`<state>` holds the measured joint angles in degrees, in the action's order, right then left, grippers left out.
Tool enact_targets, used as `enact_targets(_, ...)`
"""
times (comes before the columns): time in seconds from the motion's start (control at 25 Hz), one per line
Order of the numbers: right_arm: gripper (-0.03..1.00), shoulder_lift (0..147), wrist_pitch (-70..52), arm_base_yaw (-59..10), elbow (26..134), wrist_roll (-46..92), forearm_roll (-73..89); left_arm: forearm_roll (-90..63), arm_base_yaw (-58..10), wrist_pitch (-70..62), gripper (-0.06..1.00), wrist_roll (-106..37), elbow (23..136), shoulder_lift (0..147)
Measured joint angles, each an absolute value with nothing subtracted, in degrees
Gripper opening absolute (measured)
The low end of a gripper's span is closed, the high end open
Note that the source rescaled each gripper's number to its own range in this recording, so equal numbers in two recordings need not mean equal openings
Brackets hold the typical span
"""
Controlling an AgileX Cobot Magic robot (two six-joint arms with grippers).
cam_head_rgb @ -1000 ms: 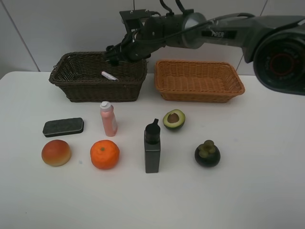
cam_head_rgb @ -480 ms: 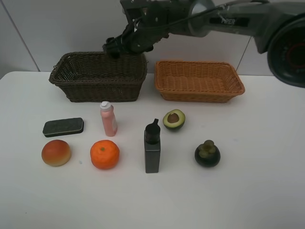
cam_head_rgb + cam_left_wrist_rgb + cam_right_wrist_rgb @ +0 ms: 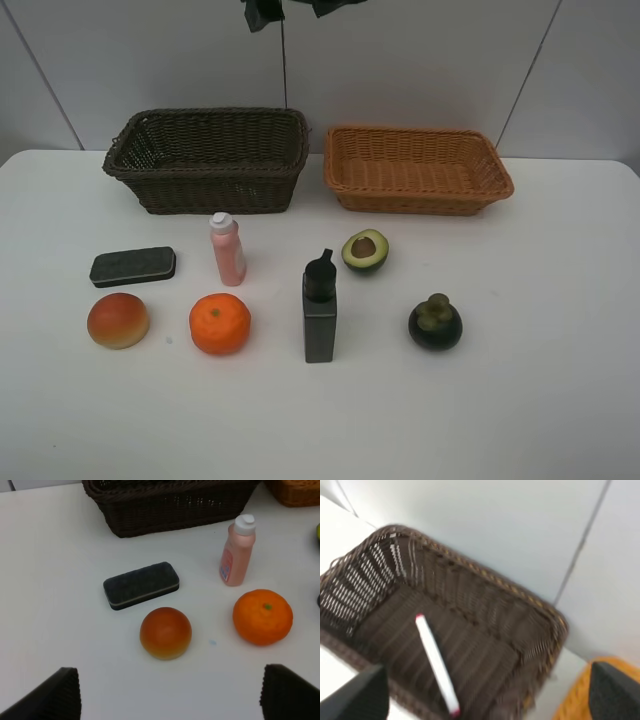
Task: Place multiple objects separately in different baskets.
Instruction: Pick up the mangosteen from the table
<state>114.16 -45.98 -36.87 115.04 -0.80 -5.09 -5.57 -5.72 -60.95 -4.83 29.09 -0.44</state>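
Note:
The white-pink marker (image 3: 436,662) lies on the floor of the dark brown basket (image 3: 205,185), which also shows in the right wrist view (image 3: 485,575). It does not show in the exterior view. My right gripper (image 3: 485,697) is open and empty, high above that basket, only a dark tip at the top edge (image 3: 265,12). The orange-tan basket (image 3: 418,190) holds nothing. The eraser (image 3: 133,266), pink bottle (image 3: 227,250), peach fruit (image 3: 118,320), orange (image 3: 220,323), black bottle (image 3: 320,308), avocado (image 3: 365,250) and mangosteen (image 3: 435,322) stand on the table. My left gripper (image 3: 172,695) is open above the peach fruit (image 3: 165,632).
The white table (image 3: 540,380) runs to a white panelled wall behind the baskets. The left wrist view also shows the eraser (image 3: 141,585), pink bottle (image 3: 237,552) and orange (image 3: 262,616). A corner of the orange-tan basket (image 3: 580,702) shows in the right wrist view.
My right gripper let go of the marker inside the dark brown basket, then rose and pulled back almost out of the exterior view. The table items have not moved.

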Motion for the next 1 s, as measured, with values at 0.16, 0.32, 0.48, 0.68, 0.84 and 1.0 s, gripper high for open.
enact_targets(0.16,1.00,109.90,-56.11,-36.87,115.04,-1.62,-5.81,-5.57,-5.72,-60.95,0.84,-4.83,29.09,-0.44)
enact_targets(0.32,1.00,107.47,-67.72,-36.87,115.04,-3.13,-8.13,-5.57,-5.72,-60.95,0.84,-4.83,29.09,-0.44)
enact_targets(0.48,1.00,105.08,-69.59,-36.87,113.21,-4.04,-9.72,-5.57,-5.72,-60.95,0.84,-4.83,29.09,-0.44)
enact_targets(0.68,1.00,101.22,-69.74,-36.87,107.55,-4.08,-9.40,-5.57,-5.72,-60.95,0.84,-4.83,29.09,-0.44)
enact_targets(0.84,1.00,97.89,-69.80,-36.87,100.23,-4.49,-9.57,-5.57,-5.72,-60.95,0.84,-4.83,29.09,-0.44)
enact_targets(1.0,1.00,94.56,-69.82,-36.87,92.00,-5.60,-9.62,-5.57,-5.72,-60.95,0.84,-4.83,29.09,-0.44)
